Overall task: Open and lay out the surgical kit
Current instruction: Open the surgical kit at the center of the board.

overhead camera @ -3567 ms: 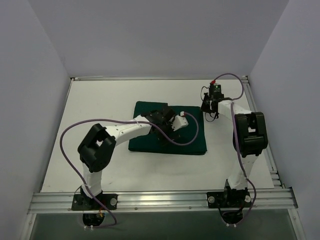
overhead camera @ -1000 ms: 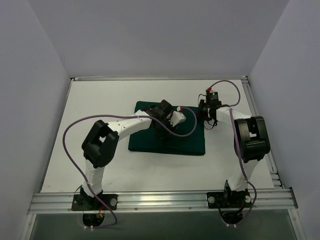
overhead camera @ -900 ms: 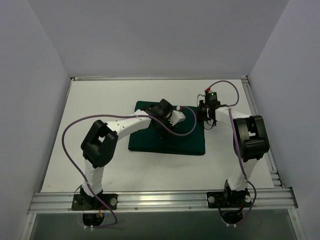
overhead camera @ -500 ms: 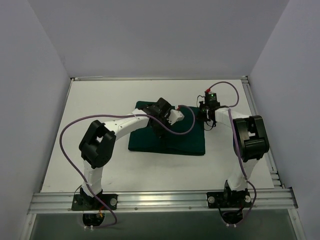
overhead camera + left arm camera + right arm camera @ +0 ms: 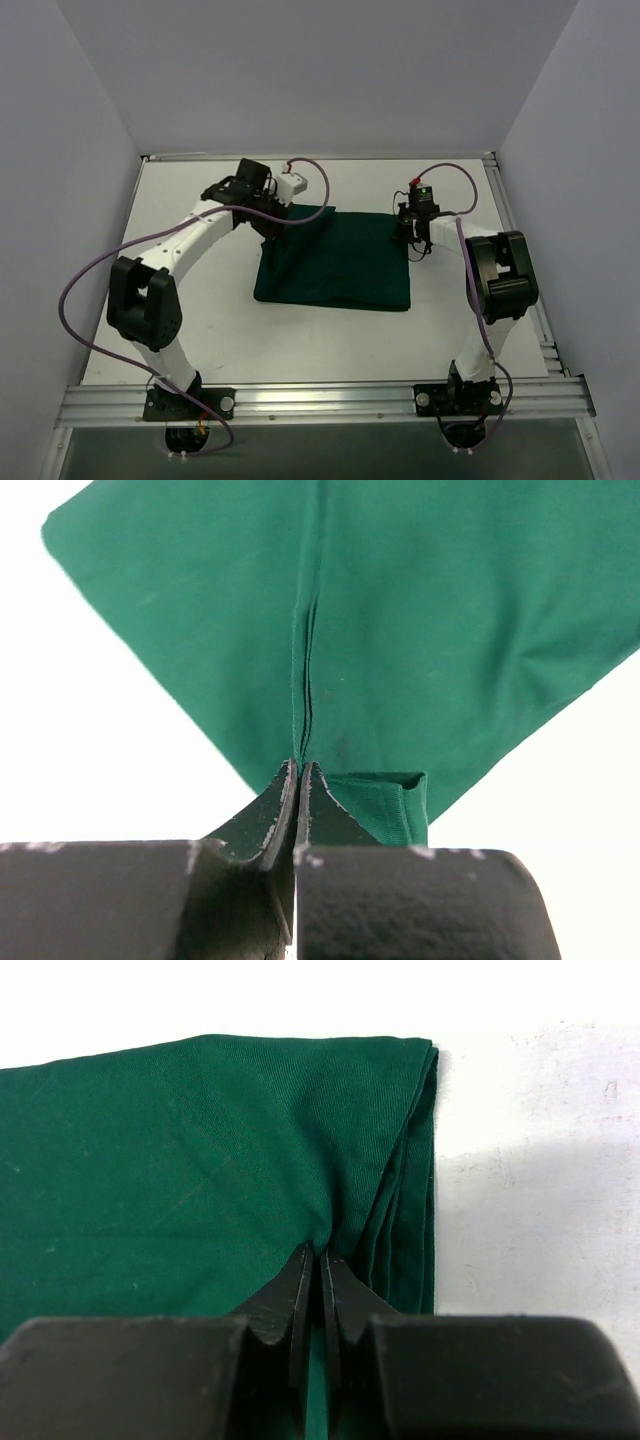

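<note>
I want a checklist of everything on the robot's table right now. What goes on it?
Surface: white table.
Job's things: green cloth wrap lies folded mid-table; tray and instruments, nothing seen.
Clutter: nothing seen.
Grippers: left gripper shut on the wrap's far-left corner; right gripper shut on its far-right corner.
Cables: purple cables loop along both arms.
Surroundings: plain walls on three sides; metal rail at the near edge.
</note>
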{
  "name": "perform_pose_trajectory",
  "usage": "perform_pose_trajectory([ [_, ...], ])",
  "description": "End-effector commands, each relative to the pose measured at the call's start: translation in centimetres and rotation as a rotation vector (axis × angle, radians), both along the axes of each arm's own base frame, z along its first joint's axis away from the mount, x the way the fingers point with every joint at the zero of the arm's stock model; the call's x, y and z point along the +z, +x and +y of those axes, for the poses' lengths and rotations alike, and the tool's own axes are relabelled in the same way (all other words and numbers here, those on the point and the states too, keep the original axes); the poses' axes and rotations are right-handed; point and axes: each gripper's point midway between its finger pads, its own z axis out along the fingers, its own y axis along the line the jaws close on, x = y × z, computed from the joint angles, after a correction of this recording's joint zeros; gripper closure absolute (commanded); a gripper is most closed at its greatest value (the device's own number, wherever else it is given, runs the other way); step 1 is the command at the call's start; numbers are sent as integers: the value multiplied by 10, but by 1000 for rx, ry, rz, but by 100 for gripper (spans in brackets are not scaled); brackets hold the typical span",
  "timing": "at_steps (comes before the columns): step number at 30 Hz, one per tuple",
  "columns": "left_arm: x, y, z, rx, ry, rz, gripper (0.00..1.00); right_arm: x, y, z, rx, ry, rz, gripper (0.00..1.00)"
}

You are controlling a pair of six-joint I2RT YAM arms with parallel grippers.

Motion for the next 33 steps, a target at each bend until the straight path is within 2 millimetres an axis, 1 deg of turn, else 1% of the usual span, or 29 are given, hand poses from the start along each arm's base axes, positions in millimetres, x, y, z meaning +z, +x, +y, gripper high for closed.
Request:
perform_pose_trajectory([
  [1,20,4,35,63,-54,-27,98,-12,-10,-9,-13,-53,44,100],
  [2,14,11,62,123,-50,-17,98,-11,-10,-8,-11,-55,41,100],
  [4,16,19,90,186,-52,-39,98,-8,-9,-11,-18,-62,38,100],
  [5,13,26,120,255,-45,-45,98,-5,-7,-10,-17,-67,33,100],
  [8,4,29,165,366,-37,-47,98,0,-6,-11,-15,-99,28,100],
  [9,-1,30,197,443,-34,-43,98,4,-2,-9,-10,-104,18,100],
  [11,-6,30,222,502,-33,-49,98,6,-1,-7,-6,-114,17,100],
  [12,-17,24,239,545,-31,-27,98,8,1,-6,-5,-112,11,100],
  [14,-27,20,252,572,-22,-13,98,7,2,-8,-10,-118,15,100],
  [15,-33,19,263,597,-16,-8,98,8,3,-8,-12,-122,15,100],
  [16,-43,14,267,611,-6,14,98,6,3,-9,-15,-127,20,100],
  [18,-53,10,274,628,-4,35,98,7,4,-9,-15,-127,20,100],
  [19,-58,5,282,649,-6,53,98,8,5,-9,-15,-127,17,100],
  [23,-72,-11,280,639,-20,122,97,13,8,-8,-13,-127,3,99],
  [24,-74,-14,280,639,-17,129,96,18,10,-8,-14,-125,-9,96],
  [25,-76,-15,281,640,-12,133,94,16,4,-11,-11,-132,19,93],
  [26,-79,-17,283,647,-2,137,89,23,8,-10,-10,-124,6,86],
  [28,-80,-17,287,658,-2,137,84,37,13,-11,-11,-98,-25,80],
  [30,-80,-17,293,678,1,135,76,50,19,-24,-40,-76,-54,79],
  [31,-80,-18,295,684,3,135,72,53,21,-31,-56,-78,-60,79],
  [32,-80,-18,297,687,8,134,68,54,23,-42,-78,-82,-62,78],
  [33,-80,-18,297,685,8,137,57,53,25,-45,-82,-78,-59,78],
])
